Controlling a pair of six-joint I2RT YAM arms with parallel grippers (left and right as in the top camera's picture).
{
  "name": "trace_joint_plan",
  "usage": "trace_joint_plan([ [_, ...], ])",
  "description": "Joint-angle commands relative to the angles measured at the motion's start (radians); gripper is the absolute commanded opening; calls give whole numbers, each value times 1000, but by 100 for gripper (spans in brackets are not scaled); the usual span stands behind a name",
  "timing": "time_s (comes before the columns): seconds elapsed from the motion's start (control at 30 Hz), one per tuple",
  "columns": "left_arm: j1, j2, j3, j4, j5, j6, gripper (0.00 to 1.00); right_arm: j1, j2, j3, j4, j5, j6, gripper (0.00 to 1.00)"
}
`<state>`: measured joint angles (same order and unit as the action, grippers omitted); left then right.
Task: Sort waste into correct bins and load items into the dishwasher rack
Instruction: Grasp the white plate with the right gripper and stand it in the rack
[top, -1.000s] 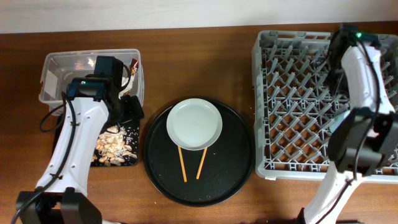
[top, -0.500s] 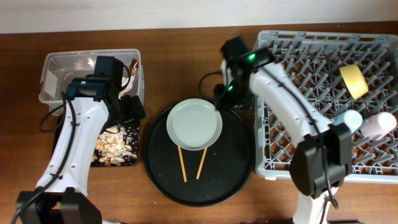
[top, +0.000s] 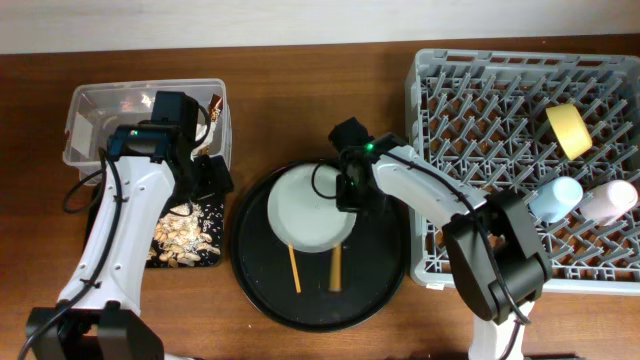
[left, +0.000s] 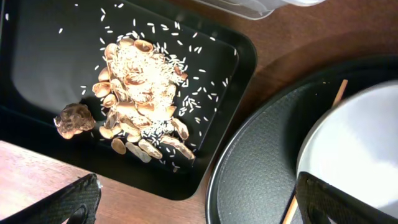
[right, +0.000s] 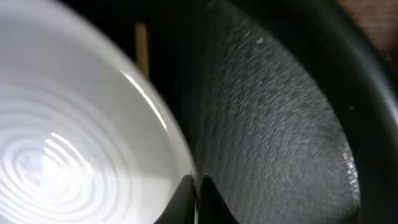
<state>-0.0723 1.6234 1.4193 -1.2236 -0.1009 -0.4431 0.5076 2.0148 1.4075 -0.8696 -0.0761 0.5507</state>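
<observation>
At the plate (top: 300, 215) rim, on the round tray (top: 385, 275), your right tool (top: 352, 190) is narrow; grip cannot be told. Your left tool (left: 202, 202) gapes wide above scraps (left: 143, 99) in the flat tray (left: 37, 50). Rack (top: 415, 180) holds yellow bowl (top: 567, 130), blue cup (top: 555, 198), pink cup (top: 610, 200). Plate not yet racked.

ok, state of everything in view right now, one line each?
plate: on round tray, rim in right gripper
right gripper: shut on plate
left gripper: open, empty, above flat black tray
yellow bowl: in rack, tilted
light blue cup: in rack, lying down
pink cup: in rack, lying down
food scraps: piled in flat black tray
chopsticks: on round tray, ends under plate
clear tub: open-topped, contents unclear
</observation>
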Motion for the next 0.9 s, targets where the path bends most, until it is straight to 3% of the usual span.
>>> trace_joint_plan([
  [0.0, 3, -20, 4, -4, 7, -9, 99, -12, -18, 9, -29, 9, -17, 4],
  [0.1, 3, -20, 4, -1, 6, -9, 99, -54, -92, 86, -93, 15, -115, 4],
  [0.23, 3, -20, 4, 1, 7, -9, 99, -157, -261, 248, -182, 247, -196, 4],
  [0.4, 3, -20, 4, 4, 7, -9, 99, -335, -366, 343, -83, 902, -355, 4],
  [0.47, 3, -20, 4, 4, 7, -9, 99, -402, -362, 342, -30, 1030, -360, 4],
  [0.67, 3, -20, 4, 18, 7, -9, 99, -550, -256, 342, 32, 1028, -360, 4],
  [0.87, 2, -20, 4, 22, 7, -9, 99, -556, -86, 342, 35, 1035, -360, 4],
])
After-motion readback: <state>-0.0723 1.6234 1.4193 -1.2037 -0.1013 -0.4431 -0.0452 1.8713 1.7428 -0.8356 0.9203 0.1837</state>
